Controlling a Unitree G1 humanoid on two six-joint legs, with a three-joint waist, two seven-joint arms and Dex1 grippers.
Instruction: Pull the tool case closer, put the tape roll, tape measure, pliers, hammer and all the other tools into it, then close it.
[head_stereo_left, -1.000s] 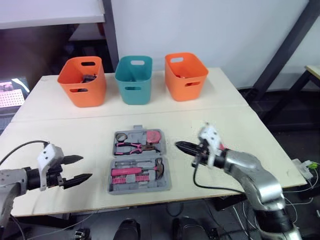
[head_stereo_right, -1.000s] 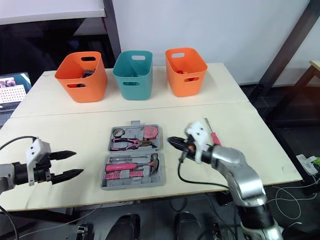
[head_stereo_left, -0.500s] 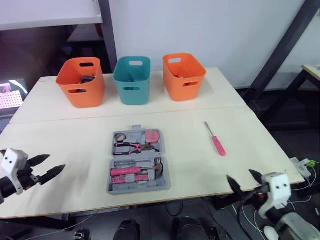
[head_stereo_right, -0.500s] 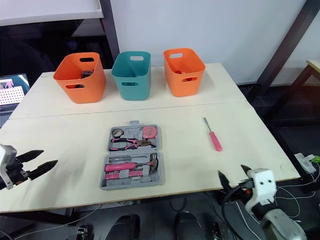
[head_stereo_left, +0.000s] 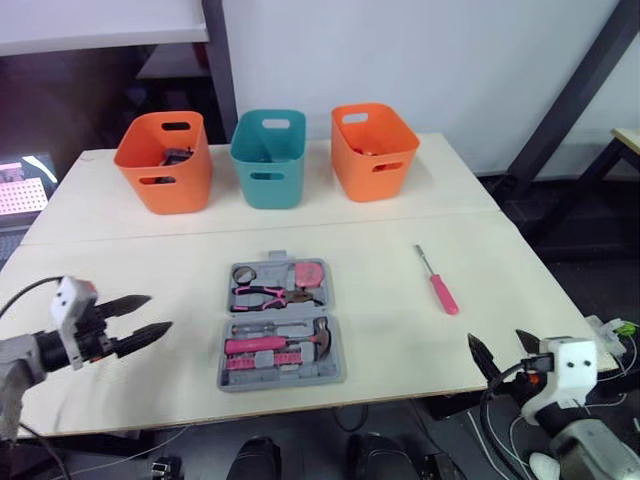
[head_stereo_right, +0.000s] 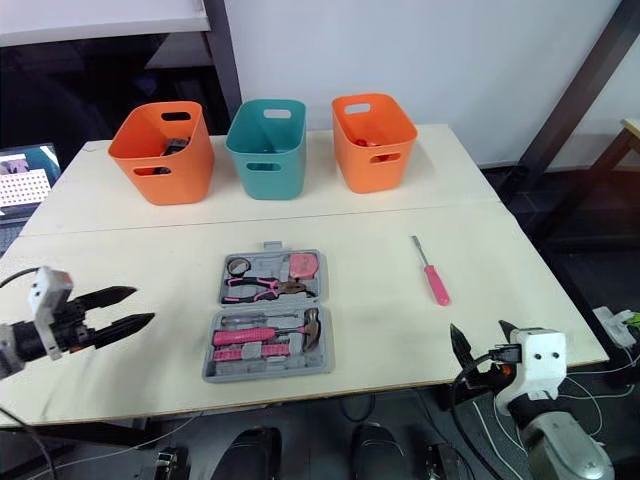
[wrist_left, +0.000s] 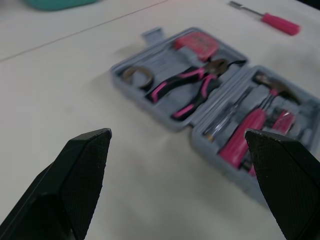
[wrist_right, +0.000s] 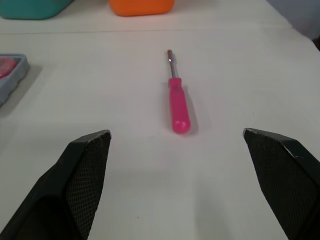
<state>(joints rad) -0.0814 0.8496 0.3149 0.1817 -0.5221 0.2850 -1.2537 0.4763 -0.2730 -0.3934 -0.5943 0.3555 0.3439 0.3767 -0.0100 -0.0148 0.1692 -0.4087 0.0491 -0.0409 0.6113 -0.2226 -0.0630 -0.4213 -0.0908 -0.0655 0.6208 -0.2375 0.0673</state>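
The grey tool case (head_stereo_left: 279, 324) lies open near the table's front middle, holding a tape roll (head_stereo_left: 242, 275), pink tape measure (head_stereo_left: 310, 273), pliers (head_stereo_left: 262, 293), hammer (head_stereo_left: 318, 336) and other pink tools. A pink screwdriver (head_stereo_left: 438, 282) lies loose on the table to the case's right. My left gripper (head_stereo_left: 138, 316) hovers open over the table left of the case, pointing at it. At the table's front right corner my right gripper (head_stereo_left: 506, 347) is open and empty, well in front of the screwdriver (wrist_right: 177, 102).
Two orange bins (head_stereo_left: 164, 160) (head_stereo_left: 372, 150) and a teal bin (head_stereo_left: 268, 157) stand in a row at the back of the table (head_stereo_left: 150, 250). A black diagonal frame post (head_stereo_left: 570, 100) rises at the right.
My right gripper opened and drew back from beside the case to the front right corner, uncovering the screwdriver on the table. My left gripper dropped back left, then came toward the case again.
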